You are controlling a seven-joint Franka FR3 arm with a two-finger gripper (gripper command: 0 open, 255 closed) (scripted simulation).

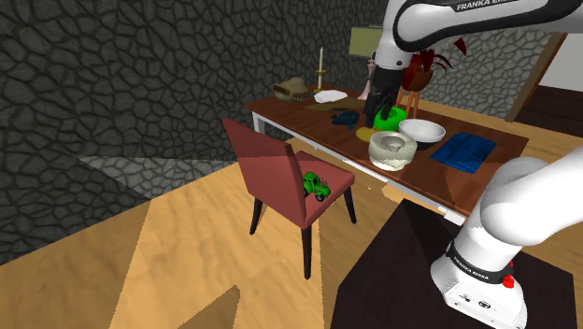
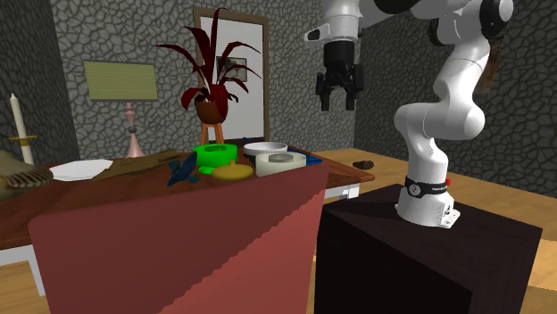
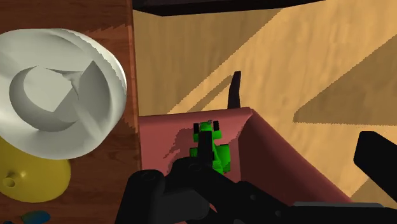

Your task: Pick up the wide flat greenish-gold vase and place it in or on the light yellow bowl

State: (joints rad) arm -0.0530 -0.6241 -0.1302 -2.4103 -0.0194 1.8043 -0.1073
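The wide flat greenish-gold vase (image 1: pixel 365 135) lies on the wooden table (image 1: pixel 290 122), touching the pale, thick-walled bowl (image 1: pixel 392 149) beside it. In the second exterior view the vase (image 2: pixel 232 173) sits left of the bowl (image 2: pixel 279 162). My gripper (image 2: pixel 337 92) hangs open and empty well above table height. In the shoulder view the gripper (image 1: pixel 377 101) only appears in line with the green object behind the vase. The wrist view looks down past my gripper (image 3: pixel 289 175) at the bowl (image 3: pixel 60 95) and part of the vase (image 3: pixel 32 177) at the table edge.
A green object (image 1: pixel 388 118), a white bowl (image 1: pixel 422 131), blue items (image 1: pixel 464 150), a potted plant (image 2: pixel 210 85), a lamp (image 2: pixel 120 85) and a candle (image 2: pixel 15 120) share the table. A red chair (image 1: pixel 280 173) carrying a green toy tractor (image 1: pixel 315 185) stands against the table's near side.
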